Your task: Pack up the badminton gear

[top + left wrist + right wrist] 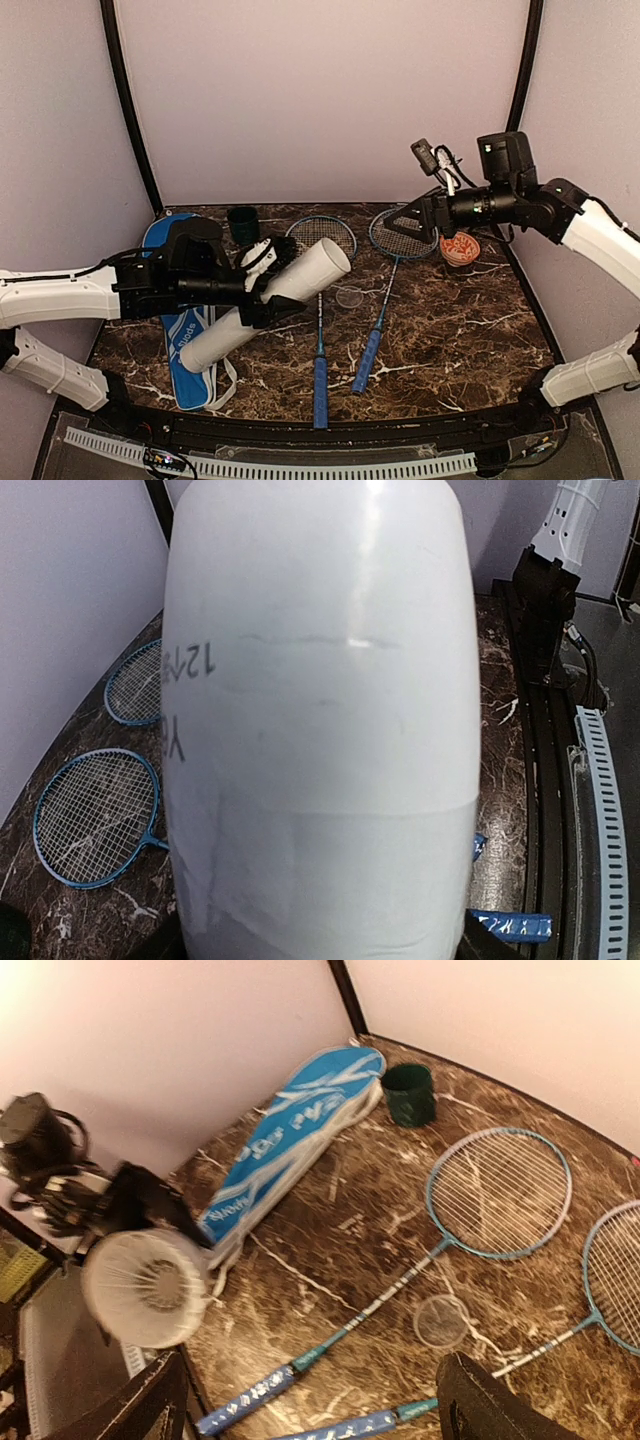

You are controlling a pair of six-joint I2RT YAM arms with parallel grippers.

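**Long white tube raised and tilted in left gripper**

Clamped mid-length by the left-side fingers. Lies with its long axis running from low end, over the blue racket bag, up toward far-right, mouth facing the right gripper. Shows white feathers inside the mouth in right wrist view. Right-side fingers spread, grasping nothing, well apart from the mouth, above the rackets. Judged: feed any further loading in along that axis, from the right arm's side.

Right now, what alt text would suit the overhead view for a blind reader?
The left gripper holds a white tube slanted above a blue bag. Two rackets lie flat on the table, and the right gripper hovers by the right one's head.
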